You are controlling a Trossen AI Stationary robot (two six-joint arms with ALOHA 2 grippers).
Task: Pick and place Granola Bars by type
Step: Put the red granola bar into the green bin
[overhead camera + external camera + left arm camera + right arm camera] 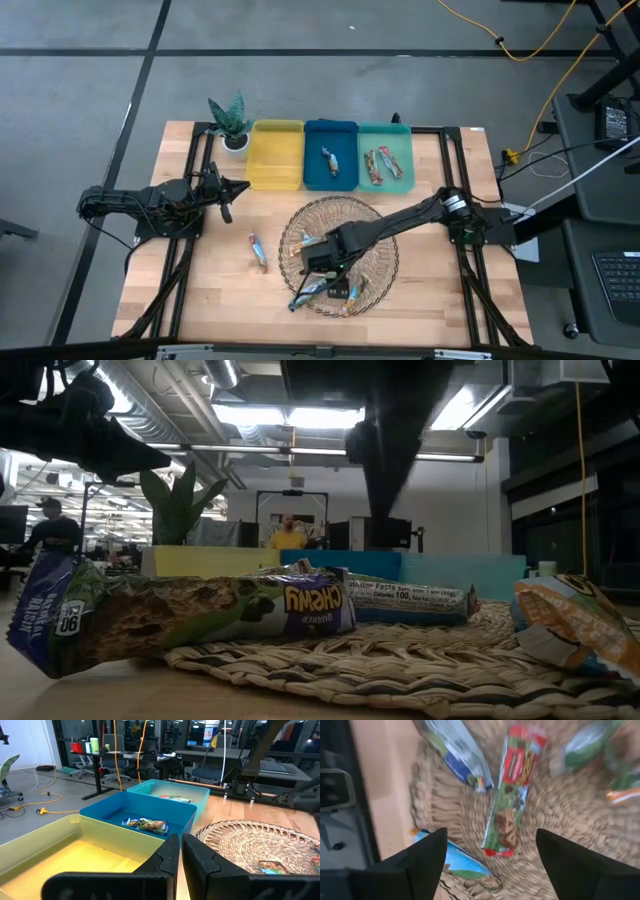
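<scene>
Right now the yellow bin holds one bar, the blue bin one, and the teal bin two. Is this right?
Not quite: the yellow bin is empty, as the high view shows. The blue bin does hold one bar, and the teal bin two.

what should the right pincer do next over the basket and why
Probably lower and shut on the red-and-green wrapped granola bar. The right pincer hangs open over the round woven basket, and that bar lies between its fingers, not yet gripped. The left pincer waits shut near the yellow bin.
</scene>
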